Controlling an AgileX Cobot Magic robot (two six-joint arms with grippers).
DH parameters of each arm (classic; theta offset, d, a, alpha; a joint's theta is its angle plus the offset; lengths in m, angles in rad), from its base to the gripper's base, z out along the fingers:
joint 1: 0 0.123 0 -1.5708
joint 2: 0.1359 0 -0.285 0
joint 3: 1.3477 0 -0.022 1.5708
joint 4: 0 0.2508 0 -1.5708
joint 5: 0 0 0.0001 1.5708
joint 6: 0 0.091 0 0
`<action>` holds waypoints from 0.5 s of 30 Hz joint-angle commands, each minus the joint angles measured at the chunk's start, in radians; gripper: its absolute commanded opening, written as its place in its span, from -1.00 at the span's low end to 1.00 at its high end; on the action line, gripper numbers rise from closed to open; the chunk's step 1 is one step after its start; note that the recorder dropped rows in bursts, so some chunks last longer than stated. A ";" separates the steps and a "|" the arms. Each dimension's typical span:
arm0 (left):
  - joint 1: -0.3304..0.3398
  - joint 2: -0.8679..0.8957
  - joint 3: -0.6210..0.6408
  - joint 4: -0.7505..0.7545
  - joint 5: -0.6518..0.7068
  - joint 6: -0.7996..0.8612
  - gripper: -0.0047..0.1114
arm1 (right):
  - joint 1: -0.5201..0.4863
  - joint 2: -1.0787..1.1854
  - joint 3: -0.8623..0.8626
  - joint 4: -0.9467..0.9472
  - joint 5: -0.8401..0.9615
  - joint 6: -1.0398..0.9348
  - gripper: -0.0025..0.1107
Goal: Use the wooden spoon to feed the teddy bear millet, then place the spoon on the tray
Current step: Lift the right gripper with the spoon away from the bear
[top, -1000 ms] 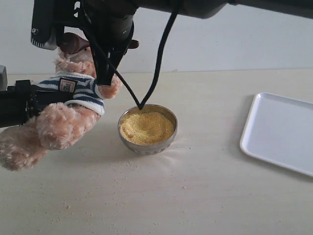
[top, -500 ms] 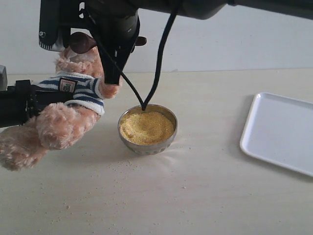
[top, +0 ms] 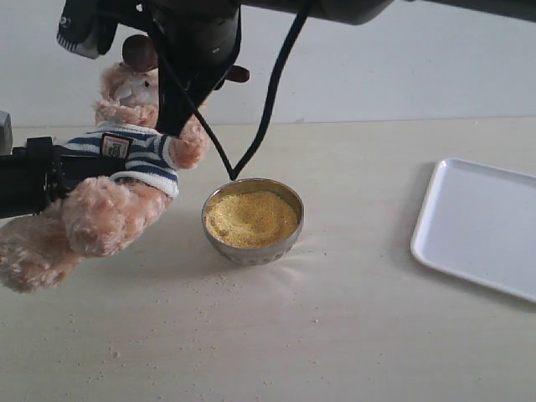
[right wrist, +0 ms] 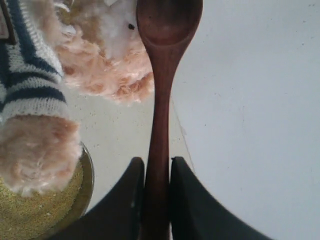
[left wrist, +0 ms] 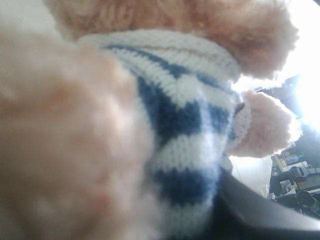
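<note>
- Wooden spoon (right wrist: 159,100) — sits clamped by its thin handle between the two dark fingers of the right gripper (right wrist: 156,172), which is closed tight on the wood with no gap showing.
- Runs its long axis straight out from that gripper, oval bowl foremost, hollow facing the wrist camera and showing no grains.
- Ends just beside the pale muzzle of the teddy bear (right wrist: 112,30); cannot tell whether touching or barely apart.
- In the exterior view, hangs high at the left by the bear's face, above and to the left of the metal bowl (top: 251,244) heaped with millet (top: 251,218).
- Teddy bear: held leaning above the table (top: 335,335), striped shirt toward the camera. Left gripper (top: 50,172) appears closed around its middle, judged from the exterior view, since the left wrist view shows mostly fur and stripes.
- Tray (top: 481,226): lies flat at the far right, well apart from spoon and gripper, on the opposite side of the metal bowl from the bear.
- Likely next: a long carry rightward across the bowl to the tray by the right arm — already holding the spoon and the nearer one.
</note>
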 commanded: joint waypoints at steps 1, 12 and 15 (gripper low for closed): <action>0.000 -0.001 -0.005 -0.013 0.032 0.008 -0.83 | -0.060 -0.095 -0.006 0.133 0.004 0.026 -0.96; 0.000 -0.001 -0.005 -0.013 0.013 0.008 -0.83 | -0.482 -0.353 -0.006 0.632 0.238 -0.082 -0.96; 0.000 -0.001 -0.005 -0.013 0.013 0.008 -0.83 | -0.545 -0.393 -0.006 0.661 0.258 -0.080 -0.96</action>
